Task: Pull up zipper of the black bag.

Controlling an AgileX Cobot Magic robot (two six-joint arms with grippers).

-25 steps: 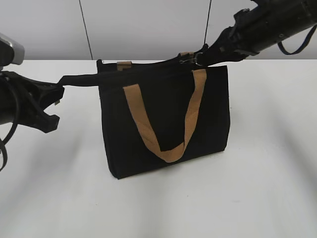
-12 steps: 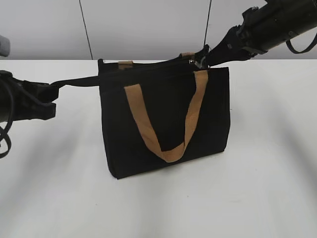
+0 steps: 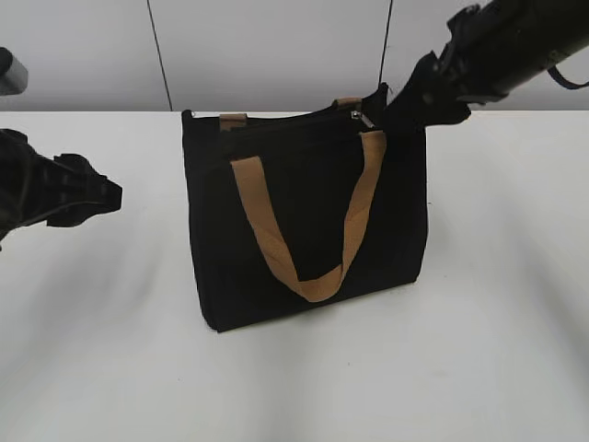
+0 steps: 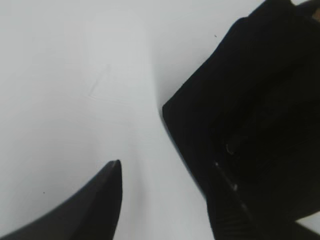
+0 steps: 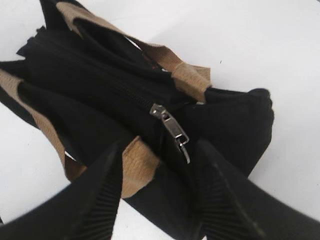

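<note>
The black bag (image 3: 304, 212) stands upright on the white table, with tan loop handles (image 3: 308, 230). Its zipper (image 3: 304, 124) runs along the top edge, and the silver pull tab (image 3: 363, 119) hangs near the right end. It shows clearly in the right wrist view (image 5: 175, 131). My right gripper (image 3: 414, 97) is open just off the bag's top right corner, its fingers (image 5: 160, 165) either side of the tab without touching it. My left gripper (image 3: 106, 195) is open and empty, left of the bag. In the left wrist view the gripper (image 4: 167, 172) faces the bag's end (image 4: 250, 115).
The white table (image 3: 479, 350) stretches round the bag on all sides. A light wall with two dark vertical seams (image 3: 158, 55) stands behind the table.
My left gripper has let go of the black tail strap, which has dropped out of sight, and stayed about where it was. My right gripper has released the pull tab and lifted slightly.
</note>
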